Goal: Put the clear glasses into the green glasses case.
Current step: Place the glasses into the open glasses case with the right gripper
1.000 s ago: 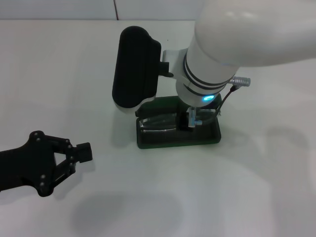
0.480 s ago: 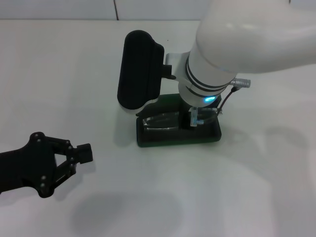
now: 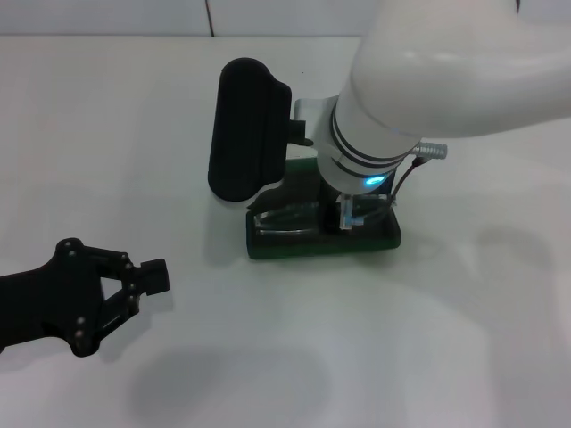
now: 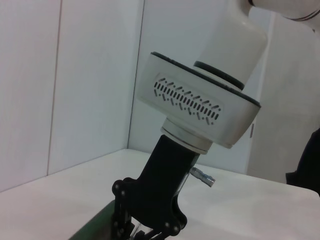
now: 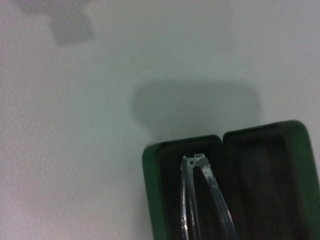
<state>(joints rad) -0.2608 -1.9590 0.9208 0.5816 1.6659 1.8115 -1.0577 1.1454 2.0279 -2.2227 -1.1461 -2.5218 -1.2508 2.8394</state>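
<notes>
Since a second ago your right arm has shifted slightly over the case (image 3: 375, 239), and its black wrist housing now sits a touch nearer to you; the left claw (image 3: 150, 278) has barely moved. Your right claw (image 3: 350, 214) hangs low over the open case, and the glasses (image 3: 290, 219) lie along the near tray, lens end toward your left. You can see from the right wrist view that the clear arms (image 5: 202, 200) sit inside the dark lining of one half, with the other half (image 5: 265, 185) beside it bare. Whether the right claw's tips grip the frame or have let go, you cannot tell; the wrist hides them. Judging by the low, centred pose, you are setting the glasses down so they settle flat within the rim. Your left claw idles with its tips drawn together, holding nothing, above the worktop (image 3: 107, 134) well apart from the case.
</notes>
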